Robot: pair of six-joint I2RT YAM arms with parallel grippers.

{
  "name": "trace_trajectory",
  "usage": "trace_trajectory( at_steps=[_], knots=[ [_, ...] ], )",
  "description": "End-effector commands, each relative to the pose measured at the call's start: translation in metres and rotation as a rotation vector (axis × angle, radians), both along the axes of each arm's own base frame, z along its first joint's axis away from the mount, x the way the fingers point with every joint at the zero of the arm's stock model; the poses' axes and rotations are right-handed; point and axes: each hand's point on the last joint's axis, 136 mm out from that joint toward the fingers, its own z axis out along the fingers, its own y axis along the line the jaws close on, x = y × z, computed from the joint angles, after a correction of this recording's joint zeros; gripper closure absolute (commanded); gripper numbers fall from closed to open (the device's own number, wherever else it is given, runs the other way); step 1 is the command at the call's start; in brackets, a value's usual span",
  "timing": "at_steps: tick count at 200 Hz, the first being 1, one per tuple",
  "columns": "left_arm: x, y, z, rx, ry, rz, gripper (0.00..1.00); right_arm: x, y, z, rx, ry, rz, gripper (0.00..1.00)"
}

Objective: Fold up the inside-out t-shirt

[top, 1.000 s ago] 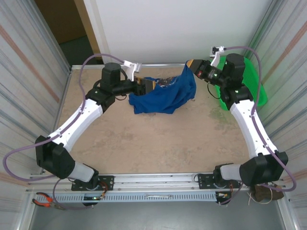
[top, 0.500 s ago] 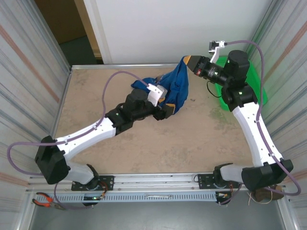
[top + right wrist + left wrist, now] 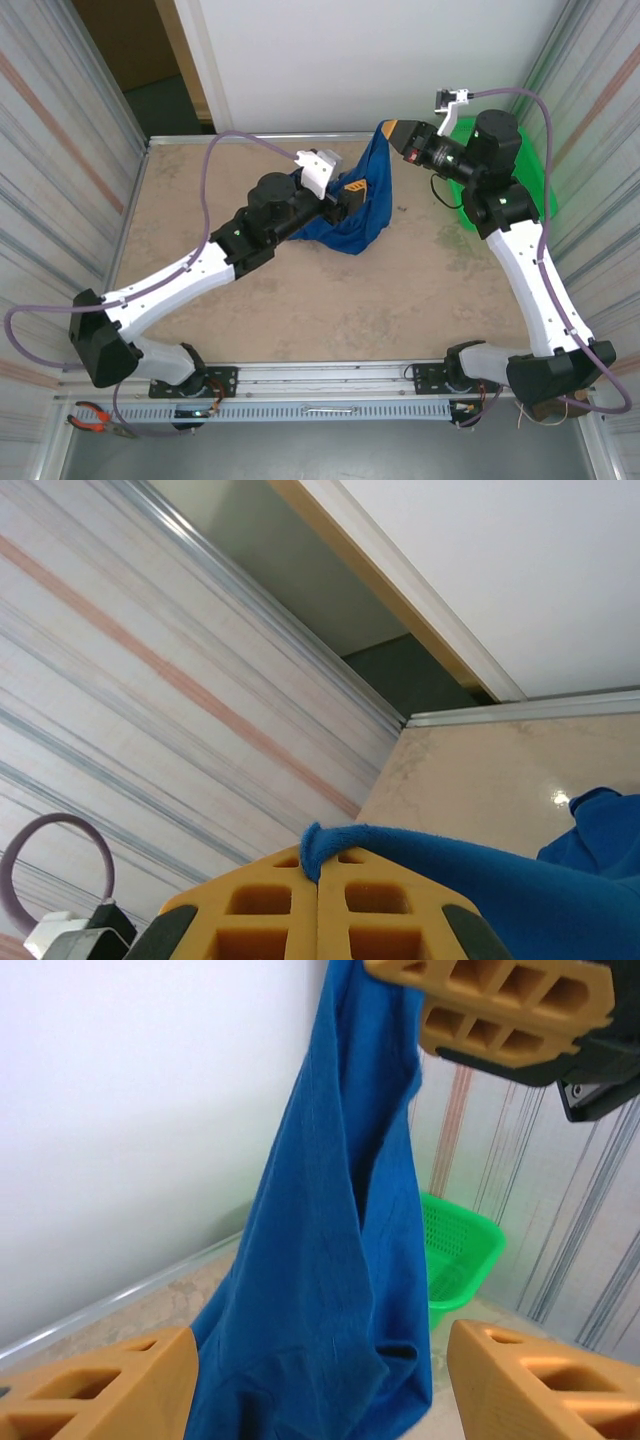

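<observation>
The inside-out t-shirt, royal blue, hangs in a bunched column from my right gripper, which is raised over the back of the table and shut on a top edge of the cloth. The shirt's lower end rests on the table. In the right wrist view the right gripper has its orange fingers pressed together on a blue fold. My left gripper is open at the shirt's lower part. In the left wrist view its fingertips stand wide on either side of the hanging t-shirt, not clamped.
A green mesh basket sits at the far right, behind the right arm, and shows as the basket beyond the shirt. Bare tan table lies in front. Walls close in left, right and back. Red-handled pliers lie off the front rail.
The left arm left the shirt's far-left side, swung to the front and came up open around the lower cloth. The right gripper lifted its end, pulling the shirt into a hanging column.
</observation>
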Motion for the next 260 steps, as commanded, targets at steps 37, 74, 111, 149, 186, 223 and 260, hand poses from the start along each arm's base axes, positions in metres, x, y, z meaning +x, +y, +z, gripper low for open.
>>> trace_trajectory(
  at_steps=[37, 74, 111, 149, 186, 223, 260],
  knots=[
    [0.009, -0.016, 0.024, -0.011, -0.060, -0.014, 0.36, -0.008, 0.000, 0.010, -0.002, -0.059, 0.004, 1.00],
    [0.017, -0.025, 0.017, 0.008, -0.051, -0.012, 0.45, -0.009, 0.001, 0.009, -0.001, -0.057, 0.003, 1.00],
    [0.021, -0.023, 0.029, 0.016, -0.062, -0.016, 1.00, -0.007, -0.003, 0.007, -0.018, -0.056, -0.016, 1.00],
    [-0.001, 0.017, 0.111, -0.253, -0.020, -0.221, 1.00, 0.009, -0.031, 0.000, -0.043, -0.036, -0.114, 1.00],
    [-0.007, 0.046, 0.158, -0.458, 0.059, -0.438, 1.00, 0.014, -0.037, 0.011, -0.033, -0.054, -0.130, 1.00],
    [0.017, 0.059, 0.144, -0.526, 0.136, -0.415, 0.59, 0.010, -0.033, 0.030, -0.008, -0.084, -0.107, 1.00],
    [0.038, 0.073, 0.075, -0.362, 0.143, -0.186, 0.31, 0.001, -0.021, 0.069, 0.022, -0.140, -0.045, 1.00]
  ],
)
